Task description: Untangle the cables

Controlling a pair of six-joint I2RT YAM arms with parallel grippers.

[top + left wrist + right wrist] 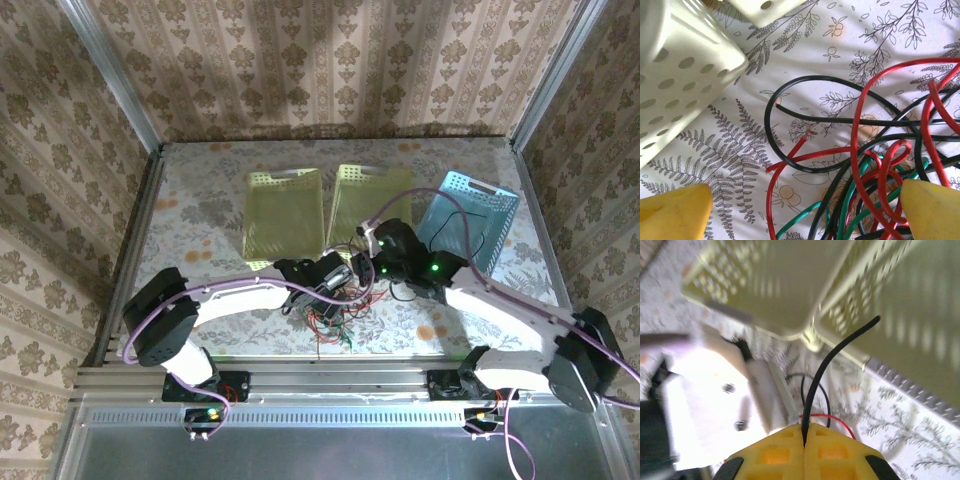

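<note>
Presently a black cable is being clamped in the right pincer, the left pincer gaping empty; the tangle may be tightened by pulling.

place: robot lab cell | evidence: aluminium frame, wallpaper-printed walls, floral-clothed table

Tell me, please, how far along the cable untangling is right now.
Early. Done: one black cable separated, in the blue basket. In hand: the right end effector is shut on one black cable; the left end effector hovers open over the tangle. Left: its red, green and black strands lie interlaced.
</note>
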